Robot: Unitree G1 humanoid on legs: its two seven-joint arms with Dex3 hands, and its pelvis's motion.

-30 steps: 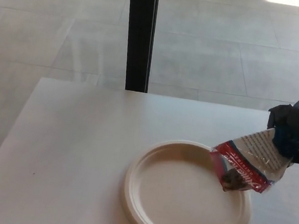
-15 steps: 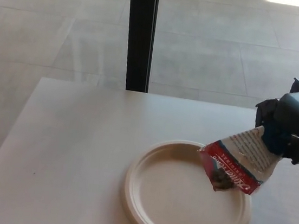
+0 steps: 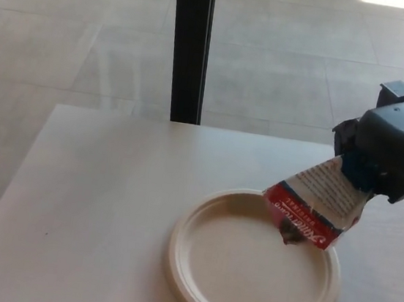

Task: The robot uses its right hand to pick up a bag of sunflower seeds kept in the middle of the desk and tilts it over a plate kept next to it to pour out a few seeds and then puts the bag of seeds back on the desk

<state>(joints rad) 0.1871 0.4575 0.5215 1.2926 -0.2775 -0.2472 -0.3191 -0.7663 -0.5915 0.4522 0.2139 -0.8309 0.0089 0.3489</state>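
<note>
Desk point(image 3: 92, 204): we see a pale, off-white top filling the lower half of the frame, far edge running across the middle; the left portion is bare.
Floor point(image 3: 75, 40): grey tiles fill the upper half of the frame, behind the desk.
Post point(image 3: 190, 46): dark vertical bar, upper centre-left, running from the top edge down to the far edge of the desk.
Plate point(image 3: 200, 283): cream, round, with a raised rim, lower centre-right of the frame, flat on the desk; we can make out no seeds on it at this resolution.
Bag of sunflower seeds point(image 3: 313, 205): red and white packet, right of centre, held in the air and tilted, its lower end pointing down-left. The red printed band is at the low end, the white panel with small text is higher, toward the hand. We see a dark patch at the bag's lowest corner, just over the plate's upper-right rim and inner area. We cannot tell if that end touches the plate.
Right hand point(image 3: 386, 155): comes in from the right edge, upper right of the frame, dark grey with blue parts, pale forearm at the far right edge. It is clamped on the upper end of the bag, gripping it above the plate's right side; individual fingers are mostly hidden from us behind the hand's body.
Left hand: not visible anywhere in our frame.
</note>
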